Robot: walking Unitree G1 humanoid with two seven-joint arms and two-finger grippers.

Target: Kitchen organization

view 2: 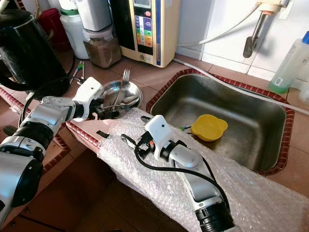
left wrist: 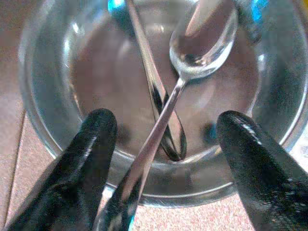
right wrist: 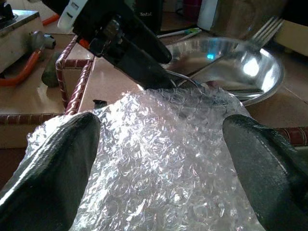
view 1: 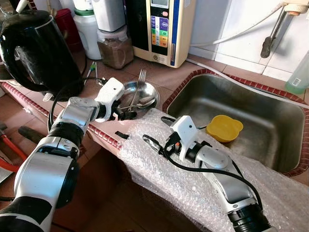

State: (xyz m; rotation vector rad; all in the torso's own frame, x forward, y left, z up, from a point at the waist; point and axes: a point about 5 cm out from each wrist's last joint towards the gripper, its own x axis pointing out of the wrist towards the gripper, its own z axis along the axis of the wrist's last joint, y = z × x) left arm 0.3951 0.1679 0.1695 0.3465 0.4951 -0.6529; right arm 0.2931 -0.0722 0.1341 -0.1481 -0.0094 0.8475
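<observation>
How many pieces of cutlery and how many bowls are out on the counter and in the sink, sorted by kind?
Forks: 1, the fork leaning in the steel bowl.
Spoons: 1, the spoon lying in the same bowl.
Steel bowls: 1, the steel bowl on the counter.
Yellow bowls: 1, the yellow bowl in the sink.
Total: 4

Head views bright and sharp, daylight from upper right washing out the white wall tiles [view 1: 251, 29]. Glare on steel bowl [view 1: 145, 94] and bubble wrap [view 1: 193, 179]; black kettle [view 1: 36, 48] shows highlights. Left wrist view soft, black fingers [left wrist: 91, 159] blurred up close.
</observation>
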